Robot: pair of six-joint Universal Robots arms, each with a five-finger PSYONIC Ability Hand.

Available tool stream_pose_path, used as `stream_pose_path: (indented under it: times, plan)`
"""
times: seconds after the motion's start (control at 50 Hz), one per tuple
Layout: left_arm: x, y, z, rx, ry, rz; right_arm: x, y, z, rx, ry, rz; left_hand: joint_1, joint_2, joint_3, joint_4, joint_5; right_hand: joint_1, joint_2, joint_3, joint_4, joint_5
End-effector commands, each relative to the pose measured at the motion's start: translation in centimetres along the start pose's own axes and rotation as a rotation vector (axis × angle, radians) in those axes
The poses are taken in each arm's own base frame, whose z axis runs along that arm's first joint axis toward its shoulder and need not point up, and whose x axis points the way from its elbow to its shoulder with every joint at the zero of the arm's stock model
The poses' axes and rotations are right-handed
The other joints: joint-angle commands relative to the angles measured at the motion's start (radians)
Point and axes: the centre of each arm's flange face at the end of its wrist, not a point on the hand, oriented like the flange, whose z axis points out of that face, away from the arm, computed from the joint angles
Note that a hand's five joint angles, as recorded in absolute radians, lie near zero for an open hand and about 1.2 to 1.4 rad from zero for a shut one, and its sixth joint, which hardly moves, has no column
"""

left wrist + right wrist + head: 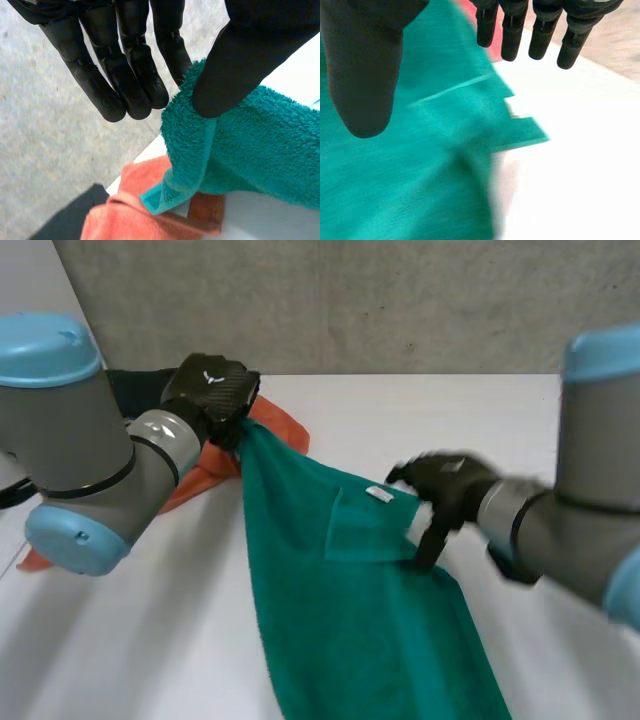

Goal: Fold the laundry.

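A teal towel (350,610) hangs from my left hand (210,390) and slopes down across the white table toward the front. In the left wrist view the thumb pinches the teal towel's (260,145) top corner against the fingers (125,65). My right hand (450,485) hovers at the towel's right edge, open, one finger pointing down onto the cloth beside a folded flap with a white label (379,494). In the right wrist view its thumb (365,65) and straight fingers are spread above the teal towel (420,165), holding nothing.
An orange cloth (275,415) lies bunched behind and under my left hand, with a dark garment (135,390) behind it at the table's back left. Both show under the towel corner as the orange cloth (135,215) and dark garment (65,220). Bare table (130,640) lies front left.
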Motion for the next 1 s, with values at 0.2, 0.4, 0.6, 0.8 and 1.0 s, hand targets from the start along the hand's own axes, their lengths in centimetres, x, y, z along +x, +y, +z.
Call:
stream_pose_path:
  times: [0.2,0.4,0.6,0.8,1.0]
  plan:
    - [2.6,-4.1,-5.2,0.113,0.11,0.062,-1.2,-0.8,6.9,0.068,0.03,0.12,0.255,0.203,0.211,0.204,0.242,-0.076,-0.101,-0.067,-0.077,-0.051]
    - [3.1,-3.8,-5.5,0.122,0.111,0.1,-3.8,1.7,12.6,0.069,-0.062,0.332,0.255,0.203,0.211,0.204,0.242,0.014,-0.01,0.024,0.013,0.04]
    - [2.0,-3.1,-3.8,0.134,0.069,0.096,-2.5,-1.3,14.7,0.213,-0.133,0.344,0.255,0.203,0.211,0.204,0.242,1.116,1.092,1.126,1.115,1.141]
    - [-1.8,-9.9,-1.7,0.439,-0.109,0.096,5.7,-13.2,9.1,0.671,0.053,0.159,0.255,0.203,0.211,0.204,0.242,1.116,1.092,1.126,1.115,1.141]
    - [0.5,-7.5,-2.4,0.32,-0.016,0.079,4.4,-9.4,7.6,0.481,-0.004,0.168,0.255,0.203,0.211,0.204,0.242,0.099,0.075,0.109,0.098,0.125]
